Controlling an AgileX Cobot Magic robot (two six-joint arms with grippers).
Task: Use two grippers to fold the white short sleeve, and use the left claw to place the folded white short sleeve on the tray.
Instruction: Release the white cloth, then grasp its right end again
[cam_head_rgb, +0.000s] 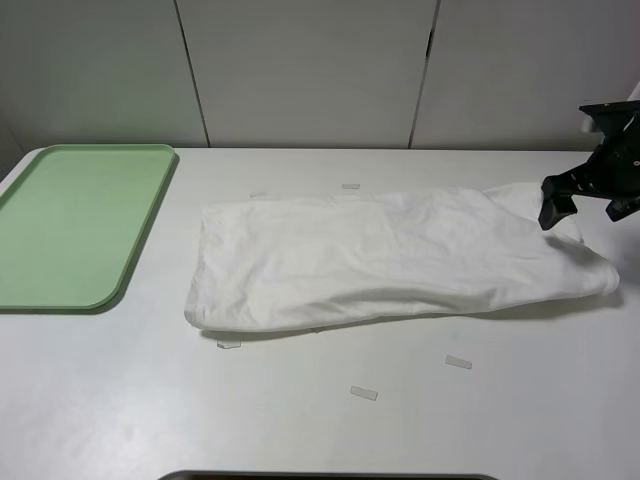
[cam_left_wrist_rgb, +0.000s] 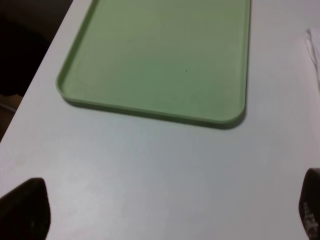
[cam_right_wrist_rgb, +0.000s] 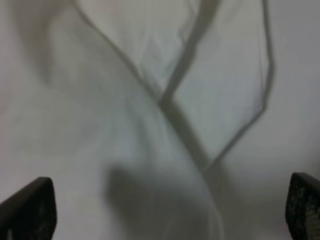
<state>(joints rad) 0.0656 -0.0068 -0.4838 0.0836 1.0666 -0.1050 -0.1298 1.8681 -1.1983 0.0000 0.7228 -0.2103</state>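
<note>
A folded white shirt (cam_head_rgb: 390, 262) lies mid-counter (cam_head_rgb: 300, 430), with a green tray (cam_head_rgb: 75, 225) at the far-left corner. The right gripper (cam_head_rgb: 588, 207) hangs over the shirt's right end and the left gripper (cam_left_wrist_rgb: 167, 212) is near the tray, both jaws spread.

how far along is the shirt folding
Done: white short sleeve lies folded into a long strip. Right end effector hovers open over its right end; left end effector sits open near the green tray. Left: folding it shorter, then moving it onto the tray.

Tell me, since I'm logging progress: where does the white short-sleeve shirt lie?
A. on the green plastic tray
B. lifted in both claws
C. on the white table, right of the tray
C: the white short-sleeve shirt lies on the white table, apart from the green plastic tray.
</note>
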